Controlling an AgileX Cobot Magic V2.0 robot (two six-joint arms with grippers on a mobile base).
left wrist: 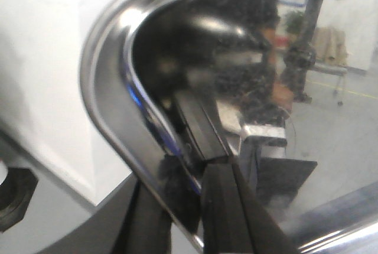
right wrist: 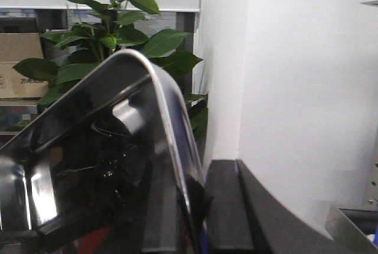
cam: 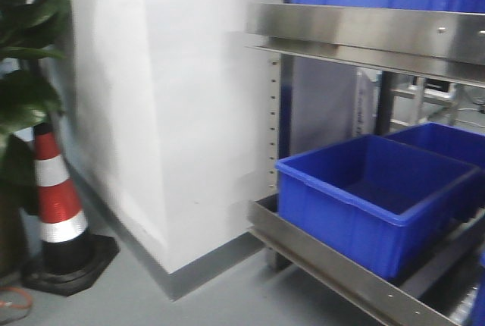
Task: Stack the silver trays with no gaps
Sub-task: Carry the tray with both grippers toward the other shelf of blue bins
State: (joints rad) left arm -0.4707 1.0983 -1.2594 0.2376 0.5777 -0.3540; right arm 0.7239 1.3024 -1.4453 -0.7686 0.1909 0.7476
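Note:
Neither gripper nor any silver tray shows in the front view. In the left wrist view a shiny silver tray (left wrist: pixel 236 47) with a rounded corner fills the frame. My left gripper (left wrist: pixel 188 192) is shut on its thin rim, one finger on each side. In the right wrist view a silver tray (right wrist: pixel 88 147) stands on edge, its mirror-like inside facing left. My right gripper (right wrist: pixel 198 204) is shut on its rim, with the right finger (right wrist: pixel 227 207) pressed against the outside. I cannot tell whether both grippers hold the same tray.
Two deep blue bins (cam: pixel 371 197) (cam: pixel 447 144) sit on a steel rack with a brushed-steel panel (cam: pixel 364 34) above and a rail (cam: pixel 333 265) below. A white pillar (cam: pixel 174 114), a traffic cone (cam: pixel 57 205) and a plant (cam: pixel 26 76) stand to the left.

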